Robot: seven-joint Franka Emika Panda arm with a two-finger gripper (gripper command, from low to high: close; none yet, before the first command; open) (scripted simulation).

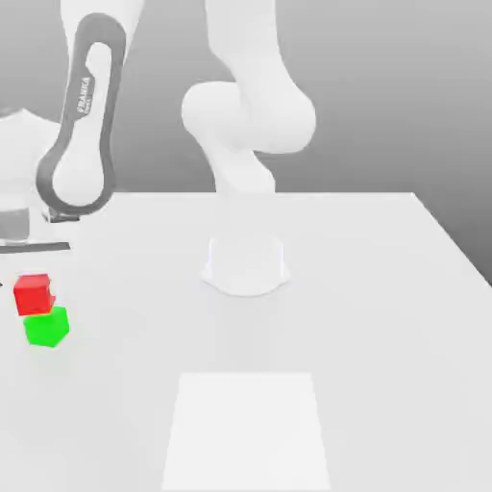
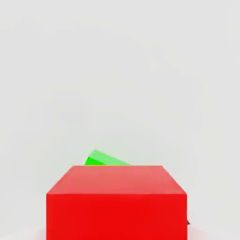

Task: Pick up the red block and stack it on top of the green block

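The red block (image 1: 32, 293) is at the exterior view's far left, directly over the green block (image 1: 46, 327) and offset a little toward the left. Their edges meet in that view, and I cannot tell whether the red one rests on the green one or hangs just above it. My gripper (image 1: 24, 238) is right above the red block at the left edge, partly cut off. In the hand view the red block (image 2: 116, 201) looms large and close. A corner of the green block (image 2: 104, 159) peeks out past its far edge.
The arm's white base (image 1: 245, 264) stands at the middle of the white table (image 1: 384, 288). A paler rectangular patch (image 1: 248, 428) lies on the table near the front edge. The arm's links arch from the base over to the left.
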